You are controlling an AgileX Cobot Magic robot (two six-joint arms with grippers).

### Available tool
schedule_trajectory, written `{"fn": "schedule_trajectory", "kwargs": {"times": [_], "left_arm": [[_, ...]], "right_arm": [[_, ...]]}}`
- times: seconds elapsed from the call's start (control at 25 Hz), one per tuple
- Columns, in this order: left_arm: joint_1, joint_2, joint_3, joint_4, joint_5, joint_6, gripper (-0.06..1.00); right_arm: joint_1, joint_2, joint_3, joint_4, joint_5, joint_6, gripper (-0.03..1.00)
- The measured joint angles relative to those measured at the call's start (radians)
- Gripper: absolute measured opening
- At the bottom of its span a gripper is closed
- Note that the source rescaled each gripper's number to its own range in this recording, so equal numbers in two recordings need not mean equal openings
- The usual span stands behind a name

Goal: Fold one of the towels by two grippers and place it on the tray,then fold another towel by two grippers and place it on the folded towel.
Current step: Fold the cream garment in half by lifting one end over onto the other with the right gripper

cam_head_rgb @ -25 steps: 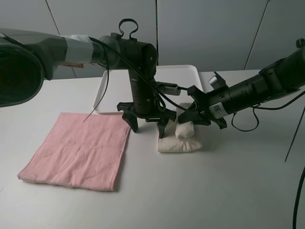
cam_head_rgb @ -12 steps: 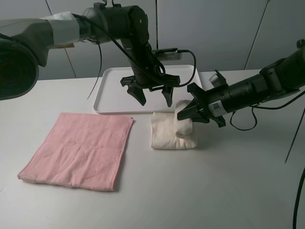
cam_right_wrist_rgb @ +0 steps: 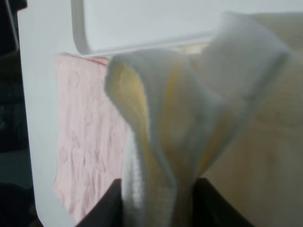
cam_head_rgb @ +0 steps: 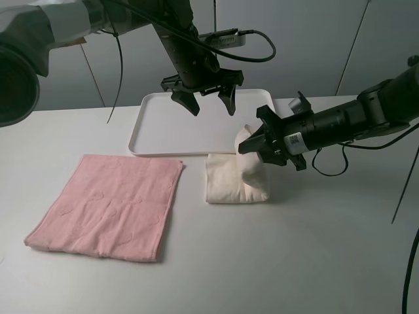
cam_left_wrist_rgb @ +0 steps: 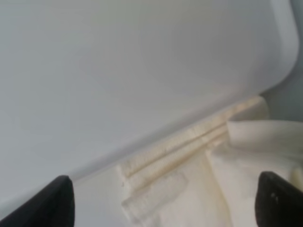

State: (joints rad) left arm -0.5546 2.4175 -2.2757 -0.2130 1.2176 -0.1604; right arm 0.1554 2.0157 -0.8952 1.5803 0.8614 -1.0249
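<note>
Cream towel [cam_head_rgb: 230,186] being released at its right side, tray [cam_head_rgb: 163,134] waiting just beyond

Cream cloth lies folded on the counter [cam_head_rgb: 301,261], its far edge just beside the tray's near rim, well right of the flat pink towel [cam_head_rgb: 111,206]. The right tool [cam_head_rgb: 252,145] is opening around a bunched flap raised from the bundle's right side; the left tool [cam_head_rgb: 208,106] hangs above the tray with jaws spread and nothing in them. The step looks like finishing the fold and moving it onto the tray. To do that well, I'd bring the left tool down to the free left edge so both share the load, keep the layers together, and lift clear of the rim before setting down. The bundle is nearly square, its longer side seemingly running left to right along the rim; the flap points up and slightly left.
</note>
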Motion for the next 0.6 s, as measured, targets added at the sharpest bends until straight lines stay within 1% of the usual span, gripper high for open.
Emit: {"fn": "schedule_trajectory", "kwargs": {"times": [0.04,0.12,0.24,0.32,0.4,0.48,0.6], "left_arm": [[0.0,0.0,0.0,0.0,0.0,0.001,0.98],[0.001,0.0,0.0,0.0,0.0,0.003,0.98],[0.006,0.0,0.0,-0.006,0.0,0.003,0.98],[0.017,0.0,0.0,-0.021,0.0,0.003,0.98],[0.023,0.0,0.0,-0.025,0.0,0.003,0.98],[0.025,0.0,0.0,-0.025,0.0,0.005,0.98],[0.028,0.0,0.0,-0.028,0.0,0.007,0.98]], "right_arm": [[0.008,0.0,0.0,0.02,0.002,-0.012,0.41],[0.023,0.0,0.0,0.052,0.014,-0.036,0.43],[0.033,0.0,0.0,0.069,0.051,-0.067,0.44],[0.033,0.0,0.0,0.078,0.075,-0.088,0.49],[0.033,0.0,0.0,0.079,0.08,-0.1,0.58],[0.031,0.0,0.0,0.072,0.067,-0.1,0.63],[0.007,0.0,0.0,0.026,0.033,-0.071,0.66]]}}
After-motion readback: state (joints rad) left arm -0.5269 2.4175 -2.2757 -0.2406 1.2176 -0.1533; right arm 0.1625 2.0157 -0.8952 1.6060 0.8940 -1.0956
